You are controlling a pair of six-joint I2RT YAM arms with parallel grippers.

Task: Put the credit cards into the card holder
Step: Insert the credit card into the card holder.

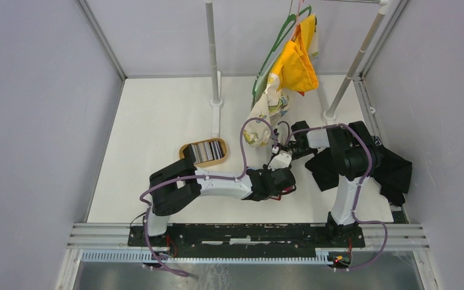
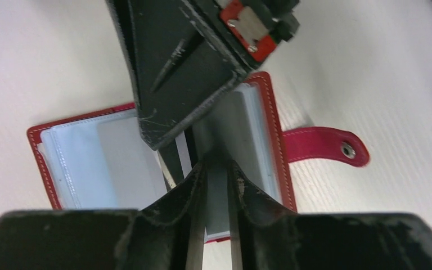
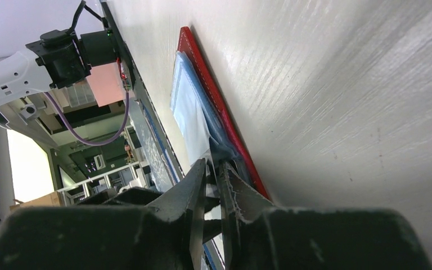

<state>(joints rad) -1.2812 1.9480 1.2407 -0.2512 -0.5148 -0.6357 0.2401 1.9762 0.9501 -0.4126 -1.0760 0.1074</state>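
The card holder [image 2: 270, 121] lies open on the table, red with grey-blue sleeves [image 2: 84, 163] and its snap tab [image 2: 326, 145] pointing right. My right gripper [image 3: 214, 166] is slightly open around the edge of one sleeve [image 3: 191, 112]; its black finger [image 2: 174, 84] reaches in from above in the left wrist view. My left gripper [image 2: 217, 164] hangs just over the holder's right half. Its jaws are a narrow way apart, with only the sleeve showing through the gap. The credit cards [image 1: 206, 151] are stacked in a tan tray [image 1: 184, 148]. Both grippers [image 1: 276, 181] [image 1: 280, 160] meet mid-table and hide the holder from above.
Two grey rack poles [image 1: 212, 54] [image 1: 353, 66] stand at the back, with hangers and a yellow cloth [image 1: 296, 60] hanging over the table. A black cloth [image 1: 393, 172] lies by the right arm. Grey walls close in both sides.
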